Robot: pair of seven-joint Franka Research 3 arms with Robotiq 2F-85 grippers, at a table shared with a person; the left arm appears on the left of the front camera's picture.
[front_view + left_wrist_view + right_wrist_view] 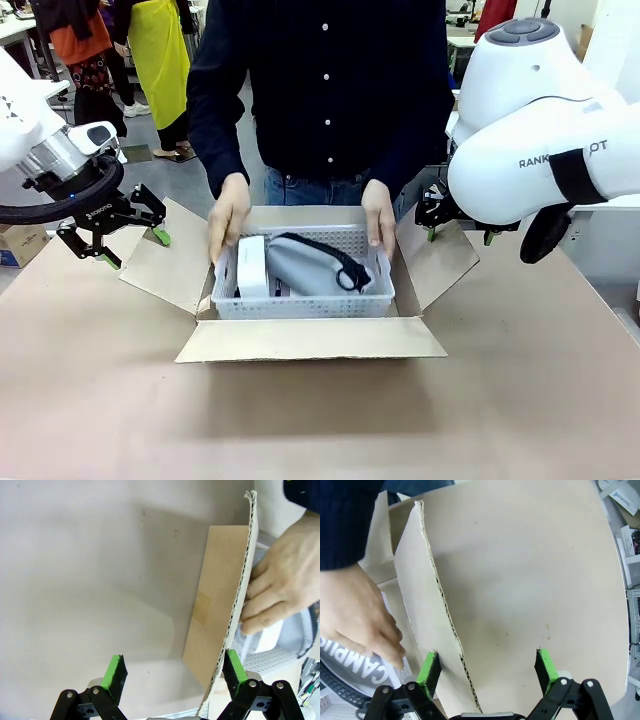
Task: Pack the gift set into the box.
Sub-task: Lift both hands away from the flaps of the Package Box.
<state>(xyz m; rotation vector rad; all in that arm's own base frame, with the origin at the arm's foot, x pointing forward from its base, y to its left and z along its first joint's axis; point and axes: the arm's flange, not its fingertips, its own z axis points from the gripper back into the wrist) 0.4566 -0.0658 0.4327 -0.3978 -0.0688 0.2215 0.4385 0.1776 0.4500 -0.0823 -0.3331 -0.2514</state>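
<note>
At mid-table a person's hands [228, 218] seat the gift set [300, 272] in the box [310, 342]; left gripper [130, 245] and right gripper [460, 236] (both open, empty) should hold flaps [170, 265] splayed.

Our left gripper [128, 243] hangs low off the left arm [20, 125], its green-padded fingers [116, 676] spread wide. Our right gripper [460, 236] sits tucked behind the bulky right arm [530, 150], fingers equally wide apart.

place: robotics lab | seen: white robot arm [530, 140], brown-covered table [520, 400], aproned person [160, 50] behind
</note>
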